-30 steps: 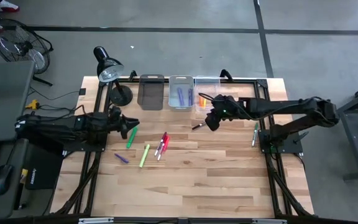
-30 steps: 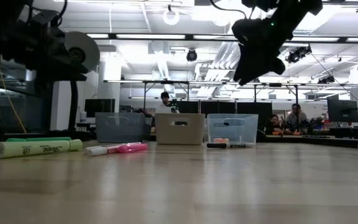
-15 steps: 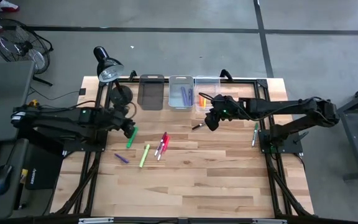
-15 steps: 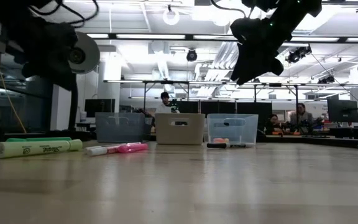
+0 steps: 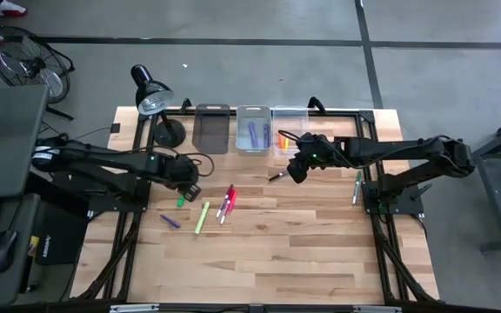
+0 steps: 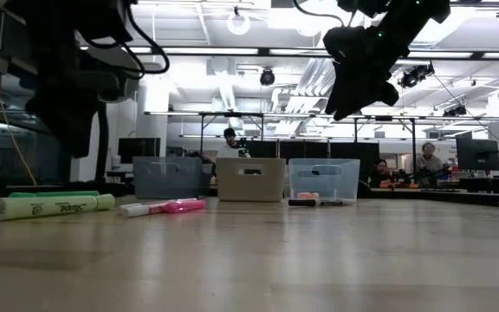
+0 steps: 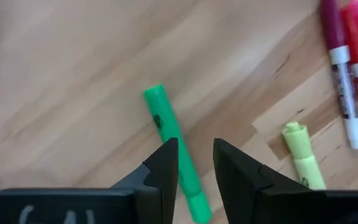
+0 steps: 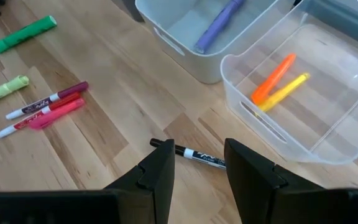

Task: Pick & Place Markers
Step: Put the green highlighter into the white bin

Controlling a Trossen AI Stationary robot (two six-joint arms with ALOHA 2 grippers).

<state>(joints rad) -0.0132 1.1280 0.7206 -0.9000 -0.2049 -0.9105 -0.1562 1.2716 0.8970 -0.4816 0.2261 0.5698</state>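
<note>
The wooden slatted table [image 5: 277, 252] carries the work; items are listed from the left side across to the right.

1. Left gripper [image 7: 194, 163]: positioned over the thin green highlighter marker [image 7: 174, 151], which lies flat on the table with its lower part passing between the two dark fingers [image 7: 164, 167]. The fingers stand part-way open with a clear gap, and they hold nothing. In the high view this gripper [image 5: 187, 189] sits directly above the marker, of which only the tip shows.
2. Loose markers near the left gripper: a short purple marker [image 5: 170, 221], a lime-yellow highlighter [image 5: 202, 216], and a cluster of red, pink and white-barrelled pens [image 5: 226, 202] lying just beside one another. None is in a bin.
3. Bins along the far edge: a dark smoked plastic bin [image 5: 211, 128] (contents not discernible), a grey translucent bin [image 5: 243, 131] holding two purple markers [image 8: 219, 25], and a clear plastic bin [image 8: 353, 118] holding an orange marker [image 8: 273, 78] and a yellow marker [image 8: 284, 91] side by side.
4. Right gripper [image 8: 199, 167]: hovers above the table near the clear bin, over a black-and-white marker [image 8: 194, 154] that lies on the wood. Its fingers [image 8: 156, 171] are moderately open and empty.
5. A further green marker [image 5: 357, 186] lies apart near the right arm's base.

Assessment: four markers are visibly binned; at least seven remain on the table, so the task appears under half complete
</note>
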